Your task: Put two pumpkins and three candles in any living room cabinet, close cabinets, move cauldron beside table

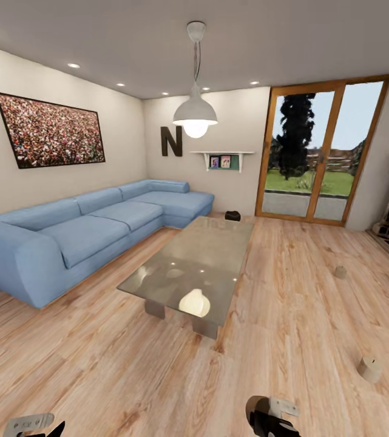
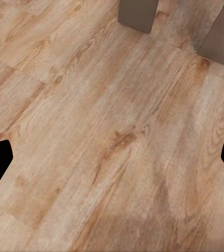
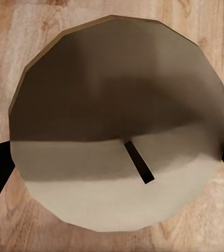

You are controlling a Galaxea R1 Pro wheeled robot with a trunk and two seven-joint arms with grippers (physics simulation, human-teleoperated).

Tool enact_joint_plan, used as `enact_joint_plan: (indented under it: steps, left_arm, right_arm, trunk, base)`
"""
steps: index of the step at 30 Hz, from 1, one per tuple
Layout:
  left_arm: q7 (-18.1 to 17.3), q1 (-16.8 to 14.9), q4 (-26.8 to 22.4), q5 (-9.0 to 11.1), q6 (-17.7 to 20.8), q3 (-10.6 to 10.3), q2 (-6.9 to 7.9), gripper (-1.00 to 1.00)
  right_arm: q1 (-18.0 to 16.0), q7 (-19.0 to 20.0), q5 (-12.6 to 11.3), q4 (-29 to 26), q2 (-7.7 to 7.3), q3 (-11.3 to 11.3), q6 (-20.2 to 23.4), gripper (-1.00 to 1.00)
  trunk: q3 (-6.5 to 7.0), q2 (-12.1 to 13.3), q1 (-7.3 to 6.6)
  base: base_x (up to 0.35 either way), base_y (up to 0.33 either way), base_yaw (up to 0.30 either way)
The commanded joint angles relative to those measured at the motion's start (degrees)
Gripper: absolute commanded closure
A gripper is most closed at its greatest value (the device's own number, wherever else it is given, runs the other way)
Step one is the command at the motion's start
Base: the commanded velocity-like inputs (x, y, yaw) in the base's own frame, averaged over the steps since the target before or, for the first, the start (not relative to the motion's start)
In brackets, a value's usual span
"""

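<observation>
Right gripper (image 3: 112, 157) clamped on a candle (image 3: 119, 123) (wick up); left gripper (image 2: 112, 157) apart over floor (image 2: 91, 131). Two candles (image 1: 369, 368) on floor right of table (image 1: 200, 261); cauldron (image 1: 233, 215) beyond it.

A long blue corner sofa (image 1: 91, 233) runs along the left wall, under a wide framed picture (image 1: 50, 130) of a crowd. On the far wall hang a dark letter N (image 1: 171, 141) and, to its right, a small white shelf (image 1: 221, 159) holding photos. A white pendant lamp (image 1: 195, 113) hangs lit from the ceiling. Glass doors (image 1: 318, 152) in a wooden frame stand at the far right, showing grass and a tree. The floor (image 1: 127, 364) is pale wood planks.
</observation>
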Motion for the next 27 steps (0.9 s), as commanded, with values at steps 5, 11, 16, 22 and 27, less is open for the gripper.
enact_joint_plan:
  steps: [5, 11, 16, 22, 27]
  left_arm:
    - [-0.2, 0.0, 0.0, 0.0, -0.1, 0.1, 0.0, -1.0]
    - [-0.3, 0.0, 0.0, 0.0, -0.1, 0.1, 0.0, -1.0]
    - [-0.3, 0.0, 0.0, 0.0, -0.1, 0.1, 0.0, -1.0]
    - [-0.3, 0.0, 0.0, 0.0, -0.2, 0.1, 0.0, -1.0]
    - [-0.2, 0.0, 0.0, 0.0, -0.4, 0.1, 0.0, -1.0]
  right_arm:
    - [0.0, 0.0, -0.5, 0.0, 0.0, 0.0, -0.3, 1.0]
    - [0.0, 0.0, -0.5, 0.0, 0.01, 0.0, -0.3, 1.0]
    - [0.0, 0.0, -0.5, 0.0, -0.04, 0.0, -0.3, 1.0]
    - [0.0, 0.0, -0.5, 0.0, -0.05, 0.0, -0.3, 1.0]
    - [0.0, 0.1, -0.5, 0.0, 0.11, 0.1, -0.2, 1.0]
  trunk:
    - [-0.05, 0.0, 0.0]
    - [-0.05, 0.0, 0.0]
    - [0.01, 0.0, 0.0]
    - [0.12, 0.0, 0.0]
    - [0.15, 0.0, 0.0]
  base:
    - [0.0, 0.0, -0.01]
    - [0.028, 0.118, -0.012]
    - [0.08, 0.249, -0.183]
    - [0.101, 0.209, -0.259]
    - [0.025, 0.04, -0.079]
